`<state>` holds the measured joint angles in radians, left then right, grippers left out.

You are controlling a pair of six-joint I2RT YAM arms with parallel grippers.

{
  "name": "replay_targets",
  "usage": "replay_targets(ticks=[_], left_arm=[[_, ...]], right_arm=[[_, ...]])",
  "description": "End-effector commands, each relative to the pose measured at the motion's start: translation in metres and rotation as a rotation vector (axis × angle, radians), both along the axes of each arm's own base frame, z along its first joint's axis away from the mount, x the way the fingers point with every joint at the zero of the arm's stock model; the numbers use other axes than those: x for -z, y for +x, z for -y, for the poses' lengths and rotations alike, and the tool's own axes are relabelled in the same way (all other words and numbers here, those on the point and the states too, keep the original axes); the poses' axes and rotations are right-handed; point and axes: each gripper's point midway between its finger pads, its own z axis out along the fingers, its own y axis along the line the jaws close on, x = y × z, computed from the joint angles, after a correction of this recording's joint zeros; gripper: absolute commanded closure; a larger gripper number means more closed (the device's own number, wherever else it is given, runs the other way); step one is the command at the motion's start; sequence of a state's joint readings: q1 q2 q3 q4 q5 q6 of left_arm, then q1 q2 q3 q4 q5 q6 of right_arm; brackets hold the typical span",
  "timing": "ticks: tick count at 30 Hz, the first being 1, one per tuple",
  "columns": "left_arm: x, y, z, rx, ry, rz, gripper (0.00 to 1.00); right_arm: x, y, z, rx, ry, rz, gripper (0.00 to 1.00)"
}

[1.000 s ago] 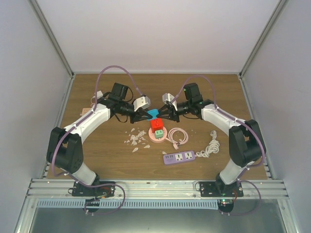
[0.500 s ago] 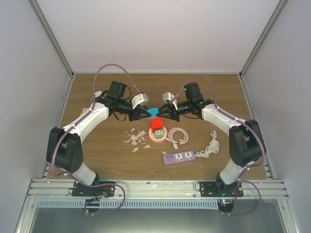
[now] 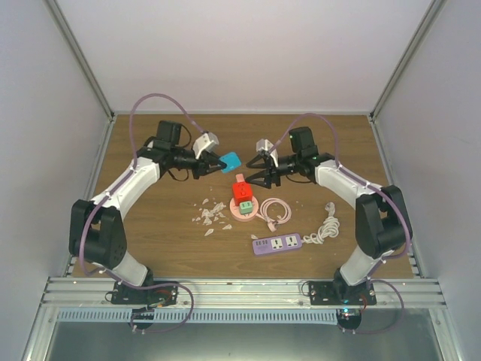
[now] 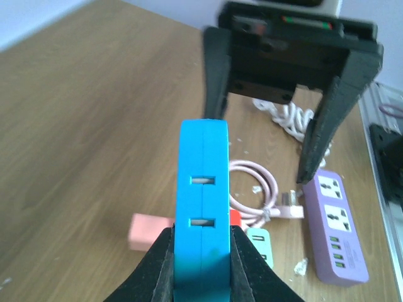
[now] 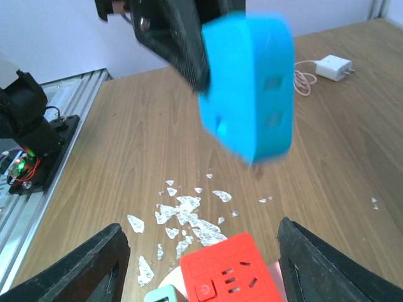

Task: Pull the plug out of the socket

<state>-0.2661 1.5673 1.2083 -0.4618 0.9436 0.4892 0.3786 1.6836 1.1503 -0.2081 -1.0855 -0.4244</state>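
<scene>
We had the left tool (image 3: 218,162) clamped hard on the blue socket block (image 3: 231,159), up in the middle of the overhead frame, lifted clear of the bench (image 3: 150,218). In the left wrist view the block (image 4: 203,207) sat edge-on between the fingers (image 4: 160,264), its two slots facing the camera; that hold looked meant to brace the socket while the other side pulled. The right tool (image 3: 259,170) stood opposite, just right of centre, jaws spread and holding nothing. From its own camera the fingers (image 5: 94,264) framed the lower corners of the picture with the blue block (image 5: 252,88) hanging apart above them. No plug sat in the visible slots, so we judged the pull-off done or nearly so; where the plug itself had gone we could not tell.

Below the tools, near the frame's centre, a red cube adapter (image 3: 242,192) rested on a pink round base (image 3: 245,210), with a coiled pink cable (image 3: 276,210) beside it. A purple power strip (image 3: 276,244) lay lower right with its white cord (image 3: 326,226). White scraps (image 3: 210,213) littered the wood-grain top. Pale walls boxed in three sides, with an aluminium rail (image 3: 240,289) along the bottom.
</scene>
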Motion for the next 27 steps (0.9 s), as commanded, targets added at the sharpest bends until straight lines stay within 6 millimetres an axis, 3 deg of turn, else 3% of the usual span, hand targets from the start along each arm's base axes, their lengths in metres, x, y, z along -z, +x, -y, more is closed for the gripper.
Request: replay_targets(ticks=[1,10,18,27], left_arm=[[-0.058,0.020,-0.008,-0.065,-0.114,0.126,1.00],[-0.063,0.023,0.002,-0.062,-0.163,0.100,1.00],[-0.062,0.010,0.025,0.006,-0.168,0.088,1.00],[-0.052,-0.012,0.038,0.114,-0.184,0.043,1.00]], right_arm=[[-0.010,0.002,0.009,0.030,0.033,-0.071,0.33],[-0.034,-0.017,-0.008,-0.047,0.124,-0.098,0.27],[-0.041,-0.012,-0.018,-0.062,0.150,-0.116,0.27],[-0.049,-0.013,-0.016,-0.060,0.165,-0.067,0.28]])
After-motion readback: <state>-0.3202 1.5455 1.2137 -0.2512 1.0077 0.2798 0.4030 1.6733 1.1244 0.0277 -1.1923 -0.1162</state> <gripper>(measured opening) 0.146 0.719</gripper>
